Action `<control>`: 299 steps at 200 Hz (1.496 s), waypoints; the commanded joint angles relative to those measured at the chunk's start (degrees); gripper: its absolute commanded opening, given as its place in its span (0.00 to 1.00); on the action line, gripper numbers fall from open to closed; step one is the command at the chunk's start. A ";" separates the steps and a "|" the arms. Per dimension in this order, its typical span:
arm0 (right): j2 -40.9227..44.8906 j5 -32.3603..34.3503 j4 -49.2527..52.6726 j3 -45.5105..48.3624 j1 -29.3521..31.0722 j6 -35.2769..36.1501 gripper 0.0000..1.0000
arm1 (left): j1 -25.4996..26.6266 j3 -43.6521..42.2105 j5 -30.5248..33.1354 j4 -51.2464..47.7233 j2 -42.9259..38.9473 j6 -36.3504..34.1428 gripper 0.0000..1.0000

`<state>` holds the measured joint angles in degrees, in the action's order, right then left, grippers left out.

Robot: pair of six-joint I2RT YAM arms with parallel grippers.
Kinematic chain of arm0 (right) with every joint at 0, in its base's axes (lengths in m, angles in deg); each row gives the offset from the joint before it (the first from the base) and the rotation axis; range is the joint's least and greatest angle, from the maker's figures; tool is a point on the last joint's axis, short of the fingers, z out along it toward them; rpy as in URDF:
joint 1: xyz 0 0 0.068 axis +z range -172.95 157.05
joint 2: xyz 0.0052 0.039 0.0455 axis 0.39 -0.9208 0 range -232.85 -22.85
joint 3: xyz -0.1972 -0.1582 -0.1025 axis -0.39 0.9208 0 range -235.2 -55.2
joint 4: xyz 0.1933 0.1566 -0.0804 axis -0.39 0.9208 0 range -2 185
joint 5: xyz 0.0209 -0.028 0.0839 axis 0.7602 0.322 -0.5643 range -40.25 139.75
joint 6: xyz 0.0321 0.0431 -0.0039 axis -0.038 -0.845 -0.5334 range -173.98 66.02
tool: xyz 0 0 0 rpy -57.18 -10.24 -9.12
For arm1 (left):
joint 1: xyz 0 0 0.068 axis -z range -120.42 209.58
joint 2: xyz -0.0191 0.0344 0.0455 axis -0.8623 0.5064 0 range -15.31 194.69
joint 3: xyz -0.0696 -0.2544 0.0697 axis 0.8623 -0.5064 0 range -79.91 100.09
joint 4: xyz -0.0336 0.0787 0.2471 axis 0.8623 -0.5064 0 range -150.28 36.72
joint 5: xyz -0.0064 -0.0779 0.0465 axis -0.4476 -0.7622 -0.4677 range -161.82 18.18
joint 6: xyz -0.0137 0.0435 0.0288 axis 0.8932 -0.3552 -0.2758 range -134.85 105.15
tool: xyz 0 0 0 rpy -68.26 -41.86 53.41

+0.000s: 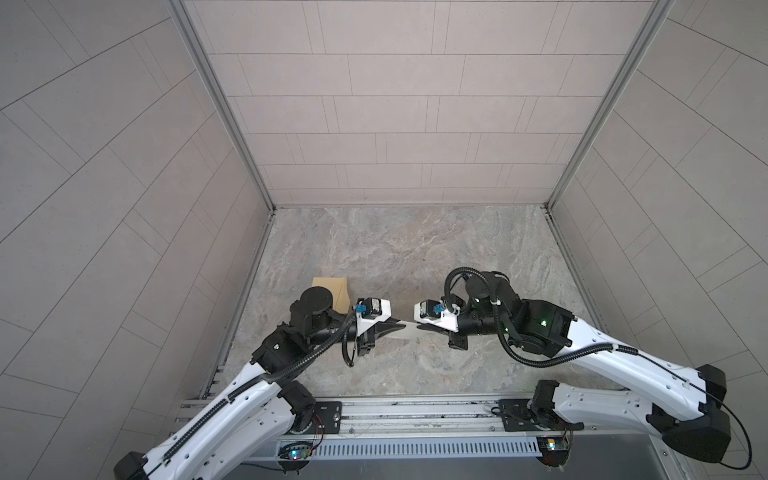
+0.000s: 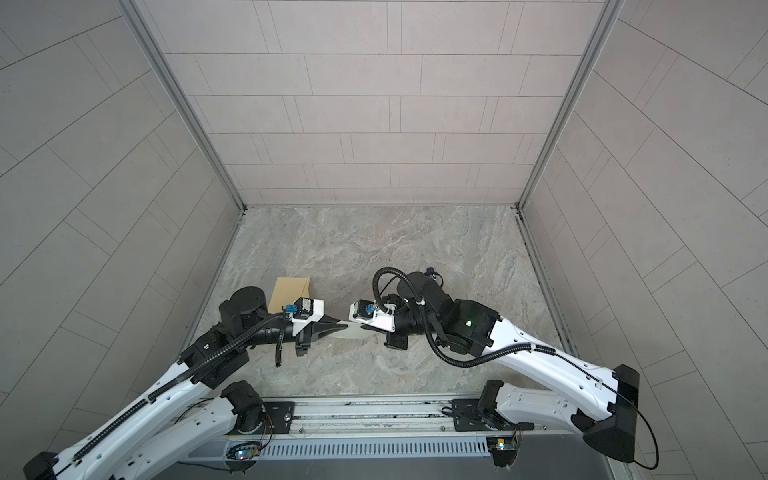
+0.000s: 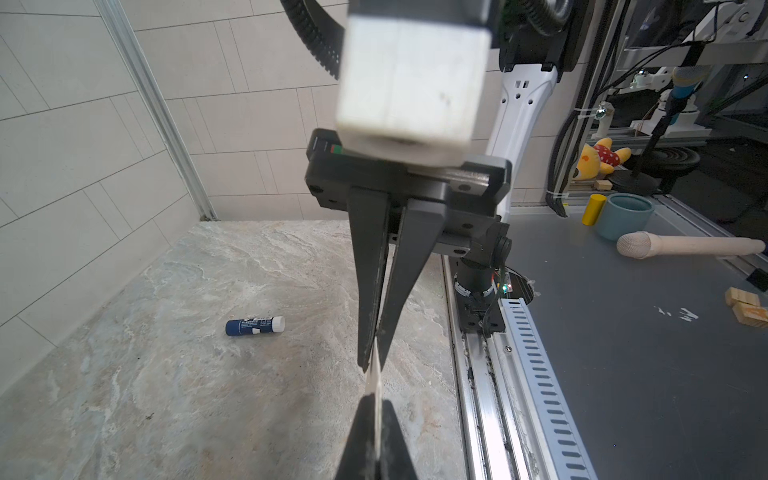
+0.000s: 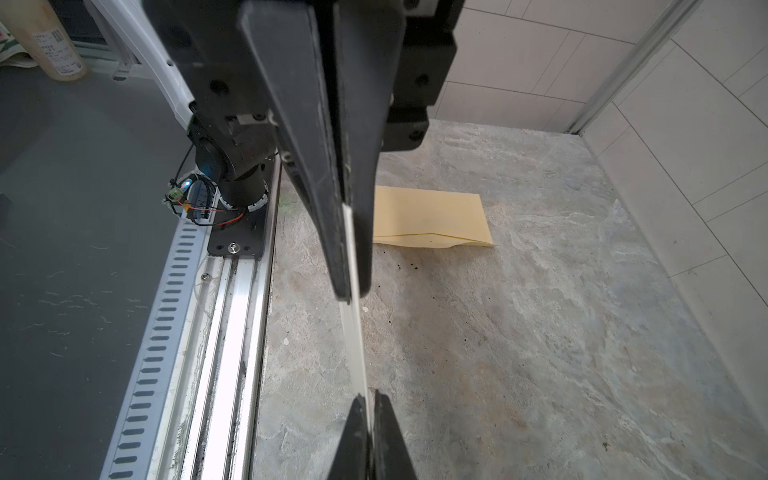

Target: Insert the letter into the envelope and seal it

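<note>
We hold the letter [image 4: 355, 340] edge-on above the table [image 4: 540, 332], left gripper [image 4: 352, 292] and right gripper [image 4: 369, 397] both clamped on it; the envelope [image 4: 432, 216] lies flat nearby.

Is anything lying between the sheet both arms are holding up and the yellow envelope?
Nothing visible. The letter is pinched edge-on between the left tool and right tool; the marble toward the envelope looks bare. Only the left arm's wrist overhangs part of the envelope in both top views.
</note>
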<state>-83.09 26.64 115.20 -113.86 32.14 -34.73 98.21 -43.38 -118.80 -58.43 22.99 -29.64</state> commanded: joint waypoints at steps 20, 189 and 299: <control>1.00 3.63 0.99 2.53 -1.09 -0.57 0.00 | -0.65 -0.91 1.41 4.57 -1.98 1.07 0.00; 4.97 17.42 5.54 7.28 -4.60 -5.75 0.00 | -1.45 -3.05 14.47 6.97 -7.55 2.43 0.00; 10.84 16.25 -18.76 12.55 -4.64 -26.90 0.46 | -1.60 0.40 42.73 0.07 -4.34 18.08 0.00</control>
<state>-71.42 41.46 103.18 -101.55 27.50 -53.99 97.03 -45.41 -81.68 -56.20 17.83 -15.32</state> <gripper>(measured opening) 0.432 0.054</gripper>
